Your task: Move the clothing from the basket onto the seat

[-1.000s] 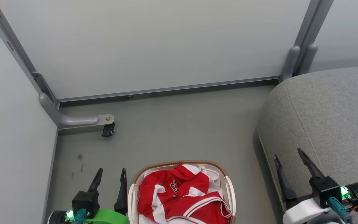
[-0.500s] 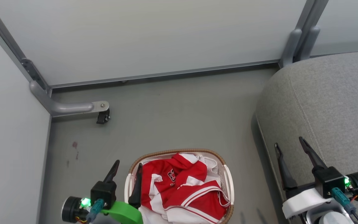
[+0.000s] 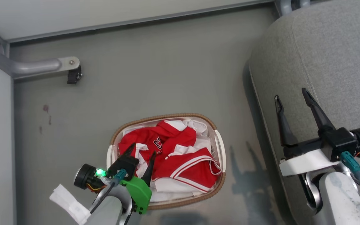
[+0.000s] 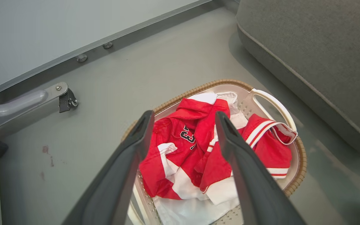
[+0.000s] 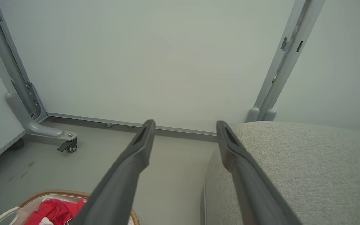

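A: Where was the clothing (image 3: 180, 156)?
B: Heaped in the basket (image 3: 167, 116), lower centre; the seat (image 3: 323, 47) stood at the right. The left hand (image 3: 143, 149) hung over it, spread apart; the right hand (image 3: 290, 93) was apart too, empty.
A: Risk?
B: Probably snagging the white liner (image 3: 167, 192), or dragging the light basket along.

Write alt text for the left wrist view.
The open left gripper hovers over crumpled red-and-white clothing in an oval white basket on a grey floor; a grey seat stands at the upper right.
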Motion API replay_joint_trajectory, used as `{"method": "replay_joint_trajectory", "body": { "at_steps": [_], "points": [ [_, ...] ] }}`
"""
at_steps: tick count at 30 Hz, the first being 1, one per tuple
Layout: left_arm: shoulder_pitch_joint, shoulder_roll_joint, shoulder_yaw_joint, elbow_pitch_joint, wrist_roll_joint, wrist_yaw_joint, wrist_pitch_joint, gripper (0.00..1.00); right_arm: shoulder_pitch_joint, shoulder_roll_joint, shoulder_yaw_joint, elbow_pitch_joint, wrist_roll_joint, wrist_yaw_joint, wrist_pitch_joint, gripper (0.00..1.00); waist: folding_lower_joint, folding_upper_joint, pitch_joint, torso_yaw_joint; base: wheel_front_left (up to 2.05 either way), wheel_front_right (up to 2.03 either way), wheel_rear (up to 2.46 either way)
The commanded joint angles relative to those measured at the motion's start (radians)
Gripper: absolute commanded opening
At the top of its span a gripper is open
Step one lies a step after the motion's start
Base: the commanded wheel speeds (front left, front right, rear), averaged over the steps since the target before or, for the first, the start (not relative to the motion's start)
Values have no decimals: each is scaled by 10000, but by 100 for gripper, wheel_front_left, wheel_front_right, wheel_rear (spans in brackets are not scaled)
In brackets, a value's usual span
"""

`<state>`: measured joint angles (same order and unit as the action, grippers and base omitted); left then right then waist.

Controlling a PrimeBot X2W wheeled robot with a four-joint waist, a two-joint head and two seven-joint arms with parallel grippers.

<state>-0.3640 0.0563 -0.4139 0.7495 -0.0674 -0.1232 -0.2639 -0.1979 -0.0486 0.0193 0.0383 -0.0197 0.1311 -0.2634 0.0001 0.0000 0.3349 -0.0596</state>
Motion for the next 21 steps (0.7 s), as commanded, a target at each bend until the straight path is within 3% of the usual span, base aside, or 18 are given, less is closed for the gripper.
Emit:
{"method": "replay_joint_trajectory", "body": {
  "at_steps": [1,9,21],
  "points": [
    [-468,137,-124,223,107,-48,-10,100,-290,-31,5,-124,149,-6,-21,100,-1,0,1623,-871,0,0,0],
    [-1668,312,-1186,1523,493,-73,-10,100,-1045,-28,252,-505,595,-6,-21,100,-1,0,3109,-1488,0,0,0],
    [-2805,475,-2432,2522,589,-67,-10,100,-1561,-28,542,-730,1082,-6,-21,100,-1,0,4501,-2064,0,0,0]
  ]
}}
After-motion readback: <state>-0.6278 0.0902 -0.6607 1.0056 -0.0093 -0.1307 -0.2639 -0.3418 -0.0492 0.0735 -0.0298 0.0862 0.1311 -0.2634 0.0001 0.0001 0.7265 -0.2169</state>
